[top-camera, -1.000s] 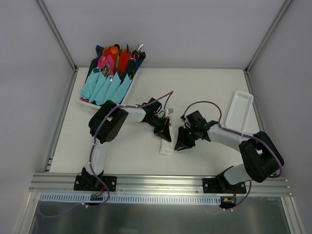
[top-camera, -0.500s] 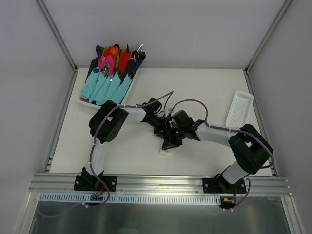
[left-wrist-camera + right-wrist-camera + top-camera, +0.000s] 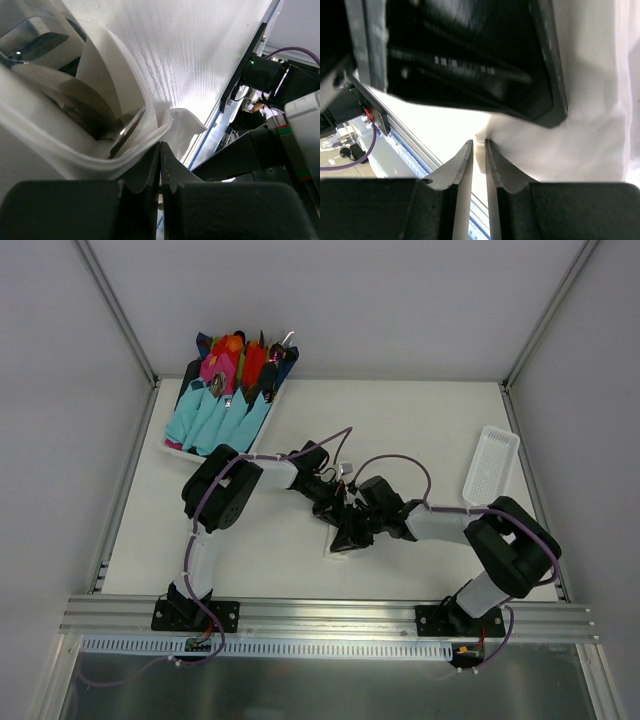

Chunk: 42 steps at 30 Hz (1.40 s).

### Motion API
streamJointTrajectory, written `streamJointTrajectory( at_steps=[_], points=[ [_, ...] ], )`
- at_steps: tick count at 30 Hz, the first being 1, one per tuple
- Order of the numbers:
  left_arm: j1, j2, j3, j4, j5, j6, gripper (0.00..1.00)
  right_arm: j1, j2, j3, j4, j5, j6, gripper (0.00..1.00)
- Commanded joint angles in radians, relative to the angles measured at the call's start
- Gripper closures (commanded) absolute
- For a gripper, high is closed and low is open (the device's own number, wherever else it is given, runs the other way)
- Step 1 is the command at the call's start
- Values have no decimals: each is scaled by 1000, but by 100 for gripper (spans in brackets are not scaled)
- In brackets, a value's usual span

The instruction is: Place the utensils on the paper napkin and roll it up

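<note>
Thin white paper napkin [image 3: 182, 122], soft, light, tears easily, likely best pinched at fold just ahead of right tool [image 3: 479, 145], jaws nearly together, grip unclear; left tool [image 3: 160, 147] clamped on it.

The paper napkin [image 3: 127, 95] is thin, soft white paper, matt and faintly translucent where it folds. Inside its fold a dark utensil [image 3: 90, 117] looks smooth and glossy and catches a glint; whether it is metal or plastic cannot be told. Under the napkin the worktop [image 3: 200, 50] is matt white with a fine wood-like grain. The left fingers [image 3: 135, 200] and right fingers [image 3: 451, 172] at the napkin are smooth, dark and dull, like plastic. Far right of the napkin is a tray [image 3: 492, 465] of white ribbed plastic. Nearer than the napkin is a rail [image 3: 330, 612] of brushed metal.
</note>
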Motion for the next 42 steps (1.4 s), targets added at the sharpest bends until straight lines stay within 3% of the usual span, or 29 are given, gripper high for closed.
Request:
streamJointTrajectory(
  at_steps=[1, 5, 9, 13, 22, 33, 42],
  points=[
    [30, 71, -33, -28, -211, 63, 100, 23, -35, -58, -147, -48, -17, 81],
    [33, 71, -28, -28, -208, 63, 100, 25, -104, -87, -170, -77, -18, 82],
    [33, 63, -28, -28, -209, 62, 100, 10, -241, -66, -230, -10, -46, 81],
    [33, 60, -31, -28, -211, 66, 100, -20, -266, -28, -226, 53, -46, 81],
    [32, 60, -25, -28, -211, 67, 100, -89, -136, 55, -167, 118, -23, 81],
    [33, 55, 1, -28, -196, 60, 100, -84, 37, -40, -84, 112, 12, 82],
    [72, 71, 107, -28, -182, 17, 100, -81, 86, -75, -97, 105, 3, 84]
  ],
)
